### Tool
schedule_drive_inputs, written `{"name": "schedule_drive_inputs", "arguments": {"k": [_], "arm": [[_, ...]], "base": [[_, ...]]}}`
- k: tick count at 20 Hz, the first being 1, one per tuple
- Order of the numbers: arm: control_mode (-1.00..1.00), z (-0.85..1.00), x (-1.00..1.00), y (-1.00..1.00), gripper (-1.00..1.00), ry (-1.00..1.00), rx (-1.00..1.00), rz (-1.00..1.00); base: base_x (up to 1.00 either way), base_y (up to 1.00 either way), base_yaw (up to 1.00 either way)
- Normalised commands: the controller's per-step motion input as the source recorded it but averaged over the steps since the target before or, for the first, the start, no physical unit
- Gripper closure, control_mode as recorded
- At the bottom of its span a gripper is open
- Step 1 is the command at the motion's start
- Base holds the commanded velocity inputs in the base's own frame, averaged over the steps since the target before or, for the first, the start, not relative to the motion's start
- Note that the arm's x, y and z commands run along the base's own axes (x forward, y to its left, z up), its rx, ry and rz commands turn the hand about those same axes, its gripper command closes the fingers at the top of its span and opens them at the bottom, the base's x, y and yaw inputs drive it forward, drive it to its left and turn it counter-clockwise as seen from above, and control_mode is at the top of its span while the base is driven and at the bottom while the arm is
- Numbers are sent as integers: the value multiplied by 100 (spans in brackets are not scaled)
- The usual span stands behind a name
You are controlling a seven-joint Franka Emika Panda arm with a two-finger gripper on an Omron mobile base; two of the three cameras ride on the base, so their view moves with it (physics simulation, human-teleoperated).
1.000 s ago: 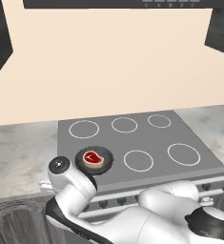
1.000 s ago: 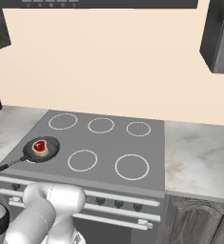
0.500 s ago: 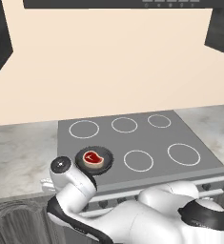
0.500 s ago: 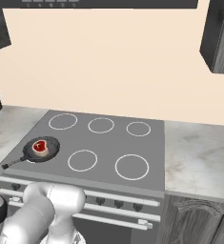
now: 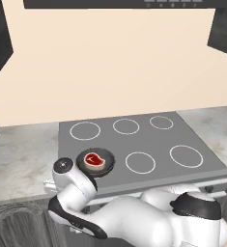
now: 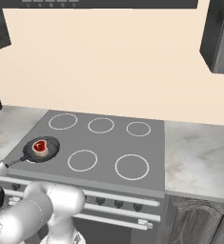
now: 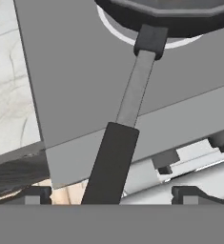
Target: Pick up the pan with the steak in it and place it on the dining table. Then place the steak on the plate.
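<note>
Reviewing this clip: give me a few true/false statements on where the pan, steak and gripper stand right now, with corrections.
1. The steak lies inside the pan. True.
2. The pan sits on the stove's front left burner. True.
3. The gripper is shut on the pan's handle. False: its fingers stand wide apart, either side of the handle, not gripping.
4. The pan is lifted clear of the stove. False: it rests on the stove.
5. A pot occupies the front right burner. False: that ring is bare.

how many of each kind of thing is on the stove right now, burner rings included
burner rings: 6, first one
pan: 1
steak: 1
total: 8
</note>
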Motion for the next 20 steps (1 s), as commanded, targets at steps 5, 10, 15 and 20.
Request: {"name": "schedule_drive_inputs", "arguments": {"k": [5, 10, 15, 20], "arm": [[-100, -26, 21, 5, -100, 3, 3, -2], [-100, -29, 16, 12, -100, 4, 4, -2], [-100, -10, 4, 8, 100, 3, 0, 0], [-100, 0, 0, 0, 100, 0, 0, 0]], "base": [[0, 0, 0], [0, 0, 0], [0, 0, 0], [0, 0, 0]]}}
